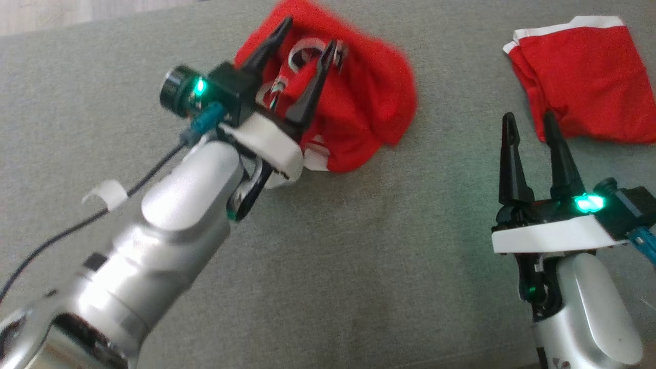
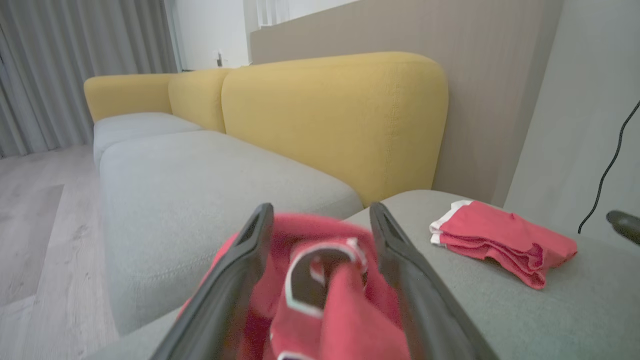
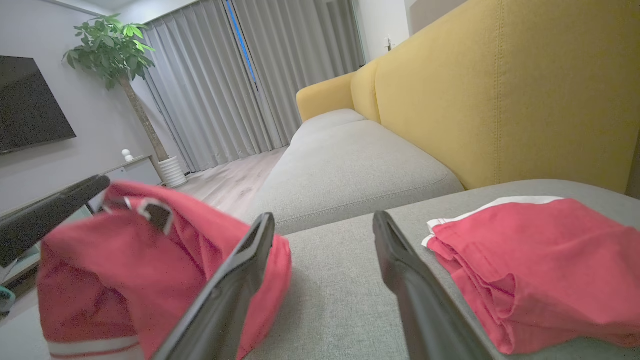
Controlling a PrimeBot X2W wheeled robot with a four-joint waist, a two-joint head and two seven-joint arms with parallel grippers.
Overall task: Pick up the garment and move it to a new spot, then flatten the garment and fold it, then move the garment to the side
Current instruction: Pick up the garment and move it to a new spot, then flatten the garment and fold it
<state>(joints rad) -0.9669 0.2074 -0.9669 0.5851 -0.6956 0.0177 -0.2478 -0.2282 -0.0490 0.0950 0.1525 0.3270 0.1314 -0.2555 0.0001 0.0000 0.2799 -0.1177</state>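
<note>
Two red pieces of clothing lay well apart on the grey seat cushion (image 1: 359, 246). The garment (image 1: 369, 97) under work was the crumpled one toward the far middle of the cushion in the head view. A second red garment (image 1: 589, 77) lay off to the robot's right.

Progress, judged from the layout:

1. Relocation: probably complete or nearly so. The garment sat in a heap on the cushion beneath the left gripper (image 1: 309, 33), whose jaws were spread wide and pinched nothing. Cloth showed between its two fingers in the left wrist view, but neither finger clamped it. The cloth was blurred there, so full settling could not be confirmed.
2. Flattening: not done.
3. Folding: not done.
4. Moving to the side: not done.

The right gripper (image 1: 529, 115) stood over bare cushion with its jaws spread and empty. It was near the lower edge of the second red garment, apparently without contact.

Garment condition: a bunched red fabric mound with overlapping layers and no edge laid straight. White trim (image 1: 315, 154) ran along the near edge of the heap, and white-edged loops or openings showed near its top, under the left fingers. Flattening would likely require both grippers at opposite edges. The second red garment lay flat and folded, with a white band at its far edge.
</note>
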